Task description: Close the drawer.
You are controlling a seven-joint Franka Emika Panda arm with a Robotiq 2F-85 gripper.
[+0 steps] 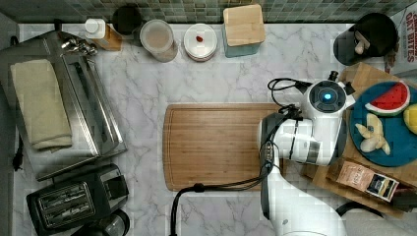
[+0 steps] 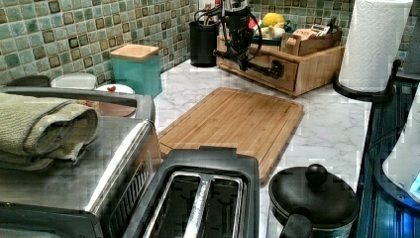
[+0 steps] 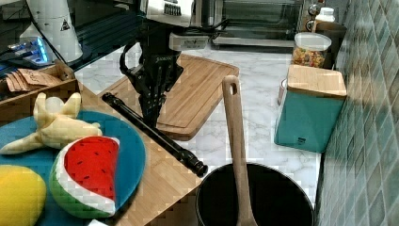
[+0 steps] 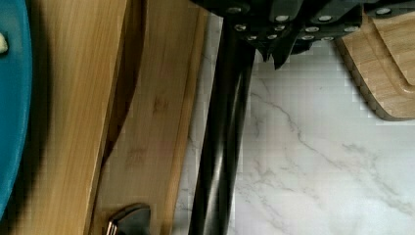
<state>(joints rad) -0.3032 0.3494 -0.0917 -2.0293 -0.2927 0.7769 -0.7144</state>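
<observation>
one gripper (image 3: 153,110) hangs point-down at the long black bar handle (image 3: 155,134) of the drawer (image 2: 257,69); in the right view its dark fingers (image 3: 151,96) meet the bar near its middle. whether the jaws are pinched on the bar or merely pressed against it i cannot tell. in the wrist view the handle (image 4: 220,147) runs along the drawer's pale wooden front (image 4: 147,132), with a narrow dark gap between that front and the wood beside it, so the drawer looks nearly but not wholly in. the drawer sits low in a wooden stand, at the left view's upper right, under a blue plate (image 3: 134,160) carrying a toy watermelon slice (image 3: 89,174) and a toy banana (image 3: 54,125). just beside the stand on the marble counter (image 1: 147,93) lies the brown cutting board (image 1: 214,145). farther off, at the top view's left, stand a toaster oven (image 1: 86,105) with a folded towel (image 1: 39,103) and a black toaster (image 1: 74,199).
</observation>
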